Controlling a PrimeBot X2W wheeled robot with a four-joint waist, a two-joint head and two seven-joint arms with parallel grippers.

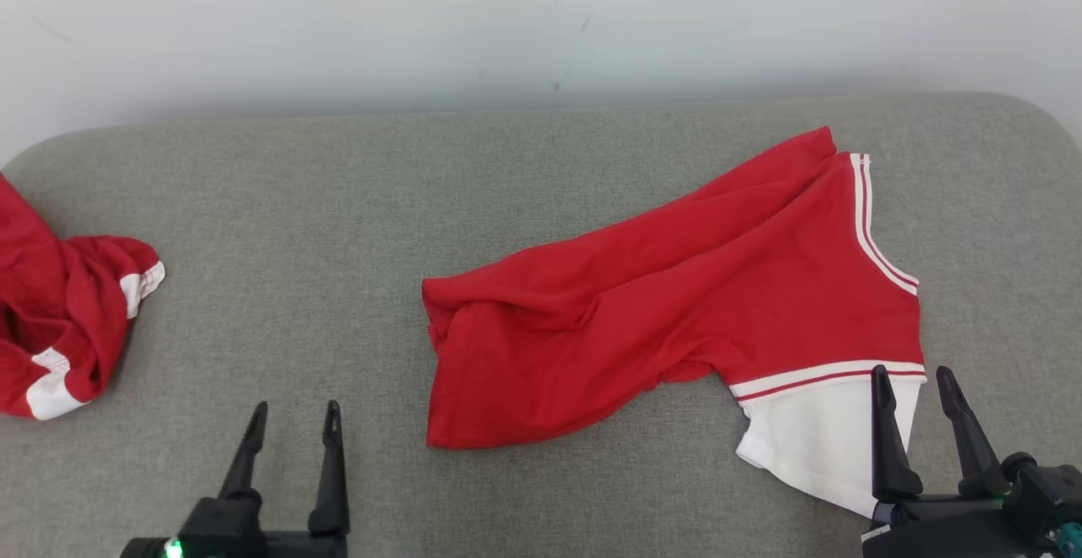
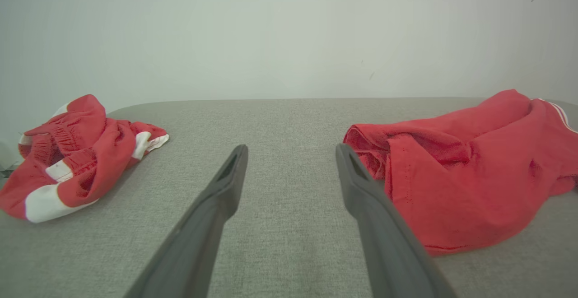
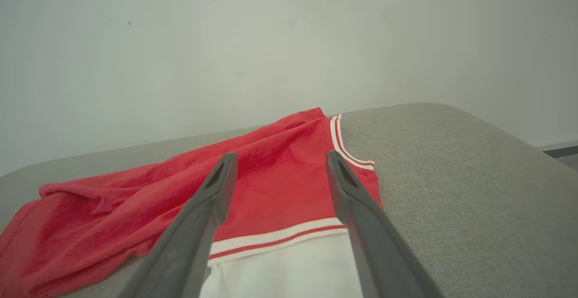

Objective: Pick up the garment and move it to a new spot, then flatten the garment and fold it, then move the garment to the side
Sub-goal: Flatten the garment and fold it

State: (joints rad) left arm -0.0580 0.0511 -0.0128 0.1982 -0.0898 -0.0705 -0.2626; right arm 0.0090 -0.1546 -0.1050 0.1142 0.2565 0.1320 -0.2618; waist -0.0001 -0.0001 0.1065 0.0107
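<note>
On the right half of the grey fabric-covered pad [image 1: 321, 203] we see the red knit garment with white striped trim and a white panel [image 1: 676, 313]. It lies spread but rumpled, its bunched red end toward the pad's middle and its white panel near the pad's front right. Our right gripper [image 1: 911, 370] hovers over that white panel, jaws apart and holding nothing. Our left gripper [image 1: 296, 406] is above the pad's front left, jaws likewise apart and empty. A second crumpled red-and-white garment [image 1: 59, 330] lies at the pad's left edge. A pale wall [image 1: 507, 17] rises behind the pad.
</note>
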